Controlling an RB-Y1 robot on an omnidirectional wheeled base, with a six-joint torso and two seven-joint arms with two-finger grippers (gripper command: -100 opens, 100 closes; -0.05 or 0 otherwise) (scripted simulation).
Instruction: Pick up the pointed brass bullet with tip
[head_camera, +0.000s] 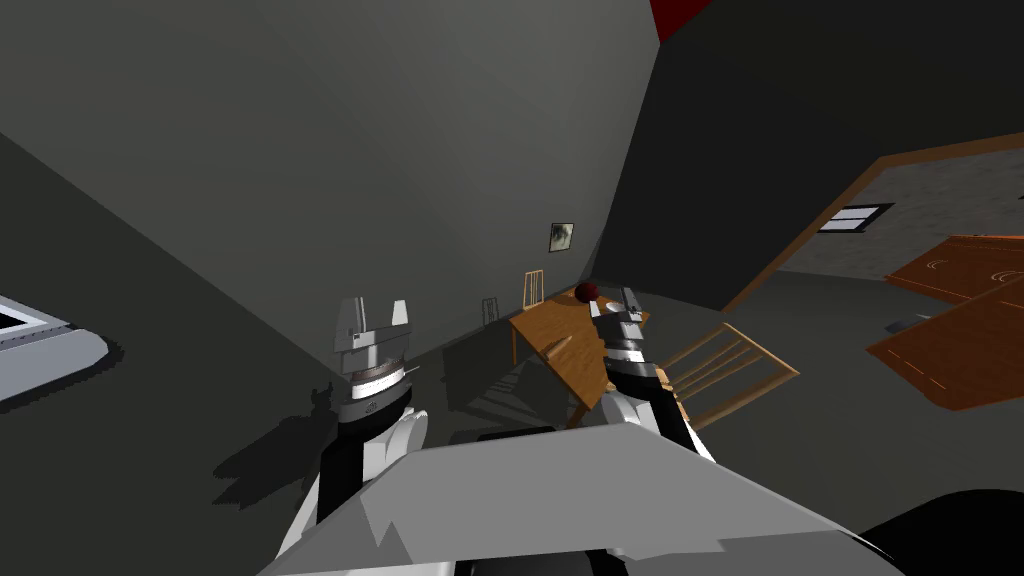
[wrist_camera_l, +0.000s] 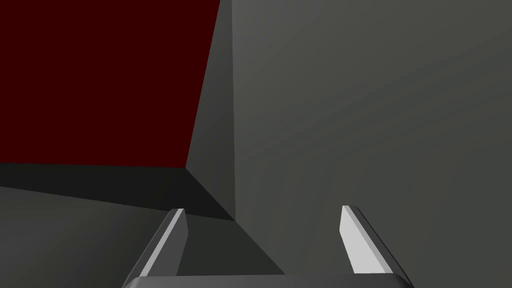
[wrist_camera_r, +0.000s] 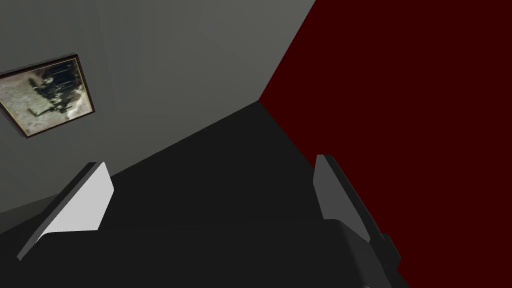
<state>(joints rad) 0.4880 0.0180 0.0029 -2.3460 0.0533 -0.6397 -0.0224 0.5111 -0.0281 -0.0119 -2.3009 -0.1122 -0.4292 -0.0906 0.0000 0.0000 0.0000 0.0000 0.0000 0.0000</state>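
While both my hands hang open and hold nothing, the right gripper (head_camera: 617, 300) is the one nearer the work: its two thin grey fingers (wrist_camera_r: 82, 200) stand wide apart, raised over the far end of an orange-brown wooden table (head_camera: 545, 335). Just beyond its fingertips a dark red round object (head_camera: 586, 291) sits on the tabletop, and a slatted wooden chair (head_camera: 725, 365) stands on the hand's outer side. The pointed bullet is too small for me to pick out; I judge it lies somewhere on that table under or near this hand. I expect it to be small, dense, rigid and smooth, likely to roll or squirt out of a careless pinch. I would close across its straight cylindrical body rather than the tapered tip, with the fingers low to the wood. My left gripper (head_camera: 374, 308) is well apart from the table, fingers likewise spread.
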